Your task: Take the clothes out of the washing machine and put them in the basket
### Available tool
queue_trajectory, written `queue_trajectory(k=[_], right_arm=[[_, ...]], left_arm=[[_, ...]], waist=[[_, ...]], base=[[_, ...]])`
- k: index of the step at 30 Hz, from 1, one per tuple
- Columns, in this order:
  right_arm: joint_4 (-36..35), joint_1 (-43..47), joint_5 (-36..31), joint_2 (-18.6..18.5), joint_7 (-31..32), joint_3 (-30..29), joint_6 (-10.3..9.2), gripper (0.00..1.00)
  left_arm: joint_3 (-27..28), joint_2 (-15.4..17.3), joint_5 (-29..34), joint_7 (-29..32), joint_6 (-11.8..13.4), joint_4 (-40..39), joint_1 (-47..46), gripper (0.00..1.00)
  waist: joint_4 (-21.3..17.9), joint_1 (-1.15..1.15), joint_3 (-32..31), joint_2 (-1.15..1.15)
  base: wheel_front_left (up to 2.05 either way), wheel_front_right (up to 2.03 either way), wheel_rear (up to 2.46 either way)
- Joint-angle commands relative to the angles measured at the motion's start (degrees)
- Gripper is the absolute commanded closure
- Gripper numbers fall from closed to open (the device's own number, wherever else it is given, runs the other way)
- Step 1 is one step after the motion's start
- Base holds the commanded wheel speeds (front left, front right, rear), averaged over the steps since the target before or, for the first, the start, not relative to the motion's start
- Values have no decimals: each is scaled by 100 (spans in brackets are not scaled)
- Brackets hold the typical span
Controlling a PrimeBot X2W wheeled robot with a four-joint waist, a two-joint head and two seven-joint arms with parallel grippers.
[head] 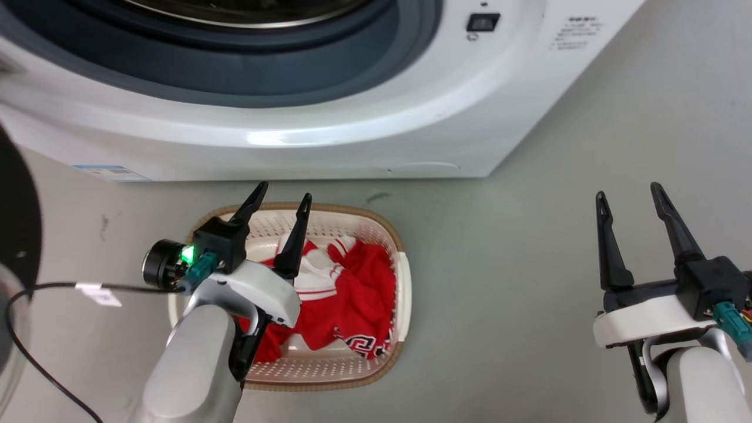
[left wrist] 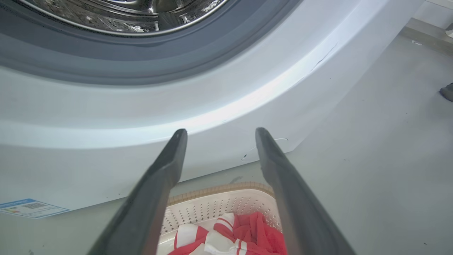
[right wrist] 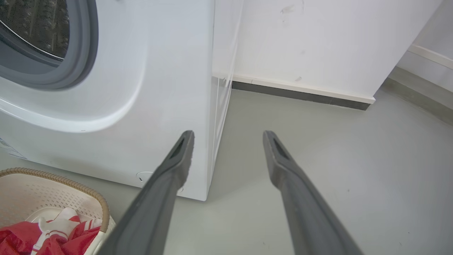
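Red clothes (head: 361,288) in basket (head: 404,288) | left tool (head: 285,189) parted, empty, above | right tool (head: 627,189) parted, empty

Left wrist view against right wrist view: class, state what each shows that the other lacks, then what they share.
Left wrist view: the open left pincer, over the cream perforated plastic basket. Right wrist view: the open right pincer, the white wall with dark skirting. Shared: the large white front-loading washing machine, the basket, the bright red fabric clothes with white trim inside it, the grey floor.
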Motion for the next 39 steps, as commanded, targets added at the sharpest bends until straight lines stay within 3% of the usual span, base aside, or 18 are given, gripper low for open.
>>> queue_trajectory(k=[1,10,14,19,39], right_arm=[[23,67,5,0,-13,-33,-5,0],[112,280,85,-2,-13,-138,-6,0],[84,404,108,0,-13,-187,-5,0],[-35,628,218,0,-12,-161,-6,0],[-598,1227,639,0,-12,-205,-5,0]], left_arm=[[95,-43,84,-14,7,-164,135,0],[1232,-324,508,-12,253,-1999,1074,0],[1712,-452,613,-14,219,-2547,1424,0],[1858,-580,746,-13,158,-2952,1955,0],[1699,-687,965,-13,22,-2747,3034,0]], waist=[[294,0,-344,0],[587,0,-986,0],[663,0,-1267,0],[745,0,-1667,0],[429,0,-2548,0]], base=[[0,0,0],[0,0,0],[0,0,0],[0,0,0],[0,0,0]])
